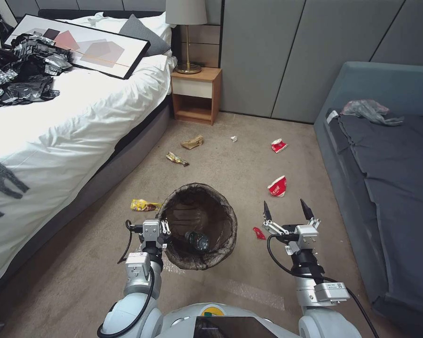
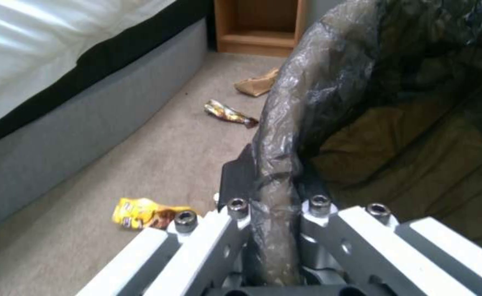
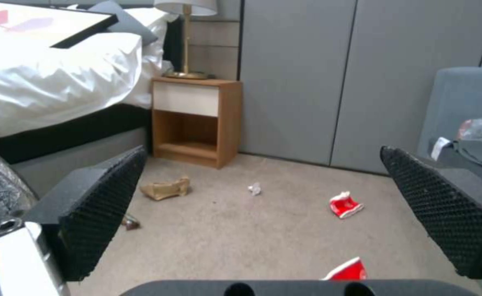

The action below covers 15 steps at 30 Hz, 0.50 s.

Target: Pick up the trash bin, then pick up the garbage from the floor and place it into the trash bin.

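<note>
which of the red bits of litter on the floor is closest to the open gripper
The small red scrap, just left of the right gripper. The two red-and-white paper cups lie farther ahead.

**Bedroom, carpeted, grey-panelled**

Beige carpet floor [image 1: 230, 173]. Grey panelled wall [image 1: 286, 51] at the far end. Bed [image 1: 75, 117] on the left, white duvet, grey base, framed picture [image 1: 80, 44] lying on top. Wooden nightstand [image 1: 195, 94] beside it, brass lamp [image 1: 187, 33] with pale shade. Blue-grey sofa [image 1: 385, 164] on the right.
</note>
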Motion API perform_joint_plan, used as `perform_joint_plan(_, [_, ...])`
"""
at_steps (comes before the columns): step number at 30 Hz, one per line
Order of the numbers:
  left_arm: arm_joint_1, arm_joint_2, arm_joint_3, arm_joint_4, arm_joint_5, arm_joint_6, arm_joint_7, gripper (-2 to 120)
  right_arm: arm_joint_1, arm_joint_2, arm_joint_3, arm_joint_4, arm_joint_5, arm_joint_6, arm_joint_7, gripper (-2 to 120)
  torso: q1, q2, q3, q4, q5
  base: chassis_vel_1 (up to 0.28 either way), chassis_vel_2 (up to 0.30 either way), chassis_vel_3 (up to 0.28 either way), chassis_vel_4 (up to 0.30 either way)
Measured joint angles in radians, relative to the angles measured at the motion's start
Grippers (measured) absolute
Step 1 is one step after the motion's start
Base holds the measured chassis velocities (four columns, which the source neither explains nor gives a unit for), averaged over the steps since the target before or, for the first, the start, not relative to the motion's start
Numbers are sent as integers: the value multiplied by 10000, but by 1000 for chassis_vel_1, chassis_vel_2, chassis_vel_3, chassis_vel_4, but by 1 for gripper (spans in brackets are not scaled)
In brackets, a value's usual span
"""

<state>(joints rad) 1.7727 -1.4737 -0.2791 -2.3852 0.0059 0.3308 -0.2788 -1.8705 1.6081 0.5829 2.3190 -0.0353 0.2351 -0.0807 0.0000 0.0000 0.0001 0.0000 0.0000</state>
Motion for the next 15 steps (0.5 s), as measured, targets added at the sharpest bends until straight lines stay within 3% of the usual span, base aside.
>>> perform_joint_plan(8, [-6, 0, -4, 5, 7, 8, -6, 3, 2, 1, -1, 0, 4, 3, 0, 100, 1, -1, 2, 1, -1, -133, 126, 130, -122])
perform_joint_plan(15, [4, 0, -2, 6, 9, 13, -6, 3, 0, 0, 0, 0, 4, 3, 0, 100, 0, 0, -2, 0, 0, -8, 9, -1, -5])
